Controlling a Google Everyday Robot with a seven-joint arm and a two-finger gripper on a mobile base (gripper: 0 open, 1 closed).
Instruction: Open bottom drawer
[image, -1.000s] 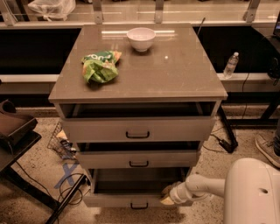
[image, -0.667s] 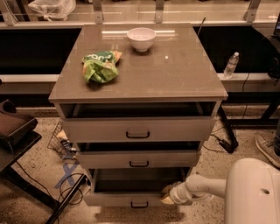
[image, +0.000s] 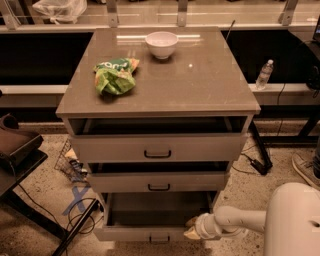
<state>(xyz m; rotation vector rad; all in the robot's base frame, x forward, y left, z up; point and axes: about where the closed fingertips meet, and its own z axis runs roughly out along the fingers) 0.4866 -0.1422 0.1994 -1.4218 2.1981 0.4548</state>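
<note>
We logged the bottom drawer (image: 150, 210) standing out furthest of the three at the foot of the cabinet (image: 200, 90), its shallow interior exposed. The gripper (image: 192, 227) sat low at the drawer's front right corner; we could not tell whether it clasped anything. A white bowl (image: 161, 44) and a green bag (image: 115, 76) lay on top.
</note>
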